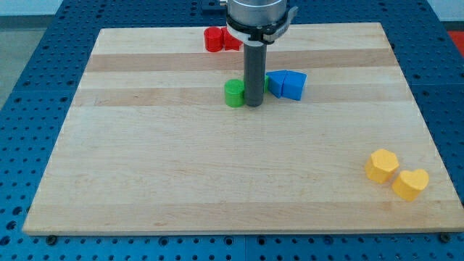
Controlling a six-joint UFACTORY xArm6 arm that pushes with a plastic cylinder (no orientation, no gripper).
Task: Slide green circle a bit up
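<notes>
The green circle (233, 93) is a short green cylinder on the wooden board (217, 174), a little above its middle. My tip (254, 105) touches the board right beside the green circle, on its right side. Just right of the rod a sliver of another green block (266, 83) shows, mostly hidden behind the rod, so its shape cannot be made out.
A blue block (286, 84) lies right of the rod. Two red blocks (220, 39) sit at the board's top edge, partly behind the arm. A yellow hexagon (381, 165) and a yellow heart (410, 184) lie at the lower right.
</notes>
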